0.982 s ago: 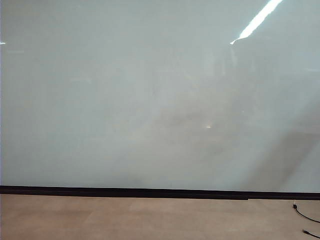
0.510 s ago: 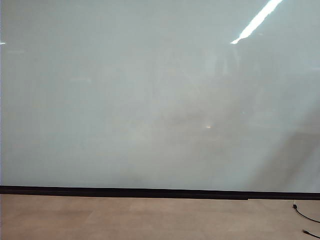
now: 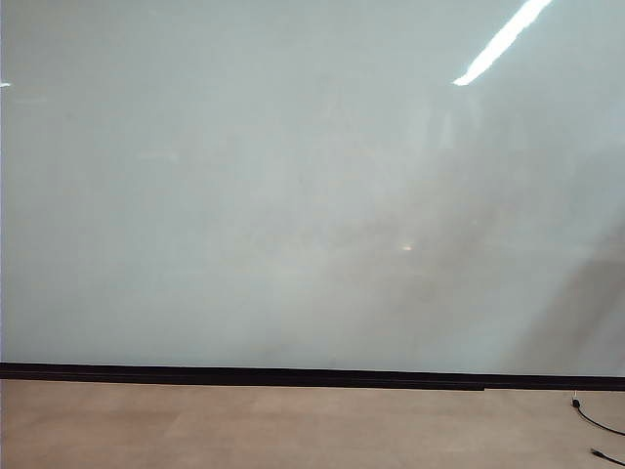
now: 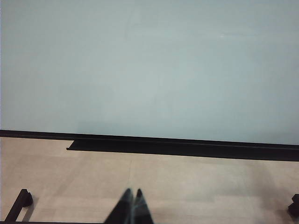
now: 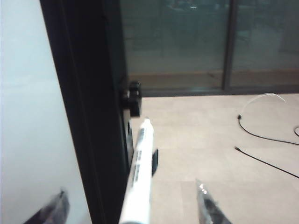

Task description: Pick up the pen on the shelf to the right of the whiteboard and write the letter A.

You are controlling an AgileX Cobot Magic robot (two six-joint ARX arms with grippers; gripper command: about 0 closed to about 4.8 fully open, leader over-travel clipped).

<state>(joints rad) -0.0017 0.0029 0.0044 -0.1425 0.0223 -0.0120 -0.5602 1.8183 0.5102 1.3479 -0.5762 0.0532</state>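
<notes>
Pen stands between the right gripper's wide-spread fingers beside the whiteboard edge, apparently bracketed for pickup, not yet clamped; left gripper idles, pinched closed, empty.

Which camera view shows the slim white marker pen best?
The right wrist view: the slim white marker pen stands between the open right gripper fingertips. The exterior and left wrist views show none of it.

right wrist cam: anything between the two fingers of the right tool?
Yes: the pen stands between the open right tool's fingers, beside the whiteboard's black edge.
</notes>
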